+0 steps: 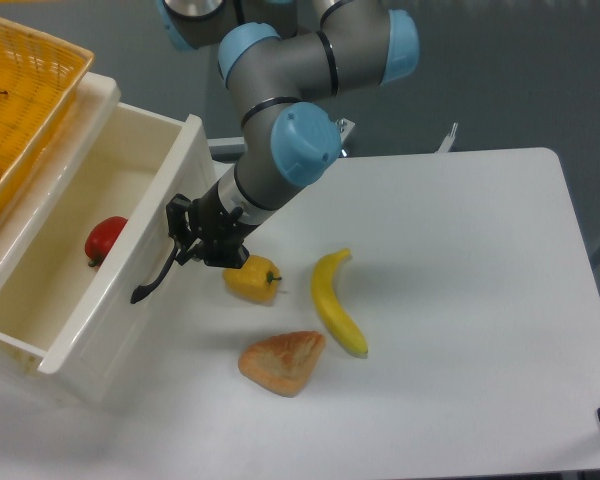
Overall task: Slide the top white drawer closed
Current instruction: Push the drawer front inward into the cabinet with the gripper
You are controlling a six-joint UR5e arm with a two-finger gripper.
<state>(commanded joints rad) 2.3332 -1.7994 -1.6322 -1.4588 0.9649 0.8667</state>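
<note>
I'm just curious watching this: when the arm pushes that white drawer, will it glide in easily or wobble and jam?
The top white drawer looks rigid and boxy, so it probably moves as one stiff piece. It holds only a small red pepper, so it is likely light. The pincer presses near the black handle, roughly mid-front, so skewing seems unlikely, though the pepper may roll.
</note>
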